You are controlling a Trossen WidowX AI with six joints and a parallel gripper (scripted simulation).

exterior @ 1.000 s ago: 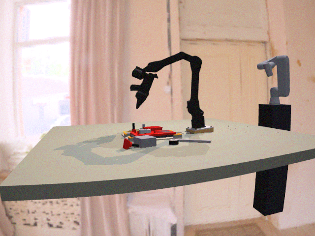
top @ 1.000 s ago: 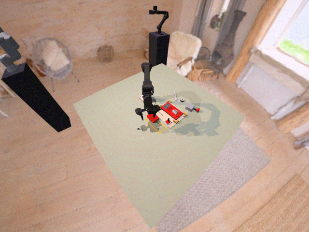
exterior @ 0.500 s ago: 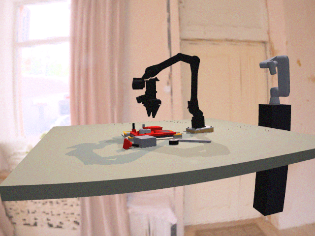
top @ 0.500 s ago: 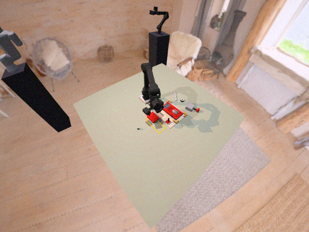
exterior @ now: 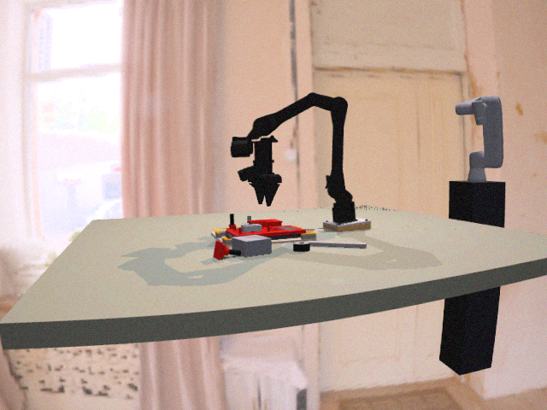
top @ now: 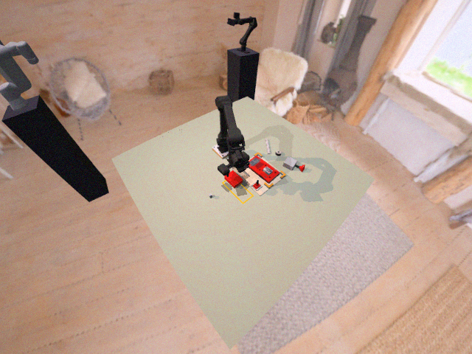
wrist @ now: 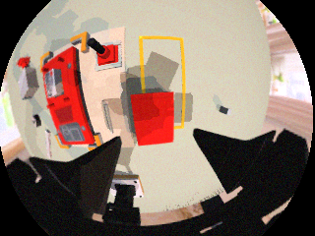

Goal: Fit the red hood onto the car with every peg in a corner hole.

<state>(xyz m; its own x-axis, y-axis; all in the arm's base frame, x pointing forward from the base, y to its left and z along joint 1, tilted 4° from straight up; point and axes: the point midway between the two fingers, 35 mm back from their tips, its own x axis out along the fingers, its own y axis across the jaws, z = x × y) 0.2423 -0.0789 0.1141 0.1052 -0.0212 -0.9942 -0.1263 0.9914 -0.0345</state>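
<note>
The red hood (top: 233, 178) (wrist: 153, 118) lies flat on the table, overlapping one end of a yellow outlined rectangle (top: 248, 199) (wrist: 160, 38). The red chassis (top: 262, 168) (exterior: 282, 231) (wrist: 66, 92) sits beside it in a cream jig with orange corner brackets (top: 282, 175), with the grey engine block (top: 268, 170) (exterior: 250, 227) on its deck. The pegs are too small to make out. My gripper (top: 231, 169) (exterior: 266, 201) (wrist: 157, 136) is open and empty. It points down and hangs well above the hood, with the hood showing between the fingers in the wrist view.
A black knob on a red base (top: 257, 185) (wrist: 105, 53) stands on the jig plate. A grey box (top: 290, 163) (exterior: 250, 245), a red cone (top: 301, 167) (exterior: 220, 250), a black ring (top: 278, 153) (exterior: 302, 246) and a grey bar (top: 268, 146) lie beyond the chassis. A small dark part (top: 210, 196) lies apart.
</note>
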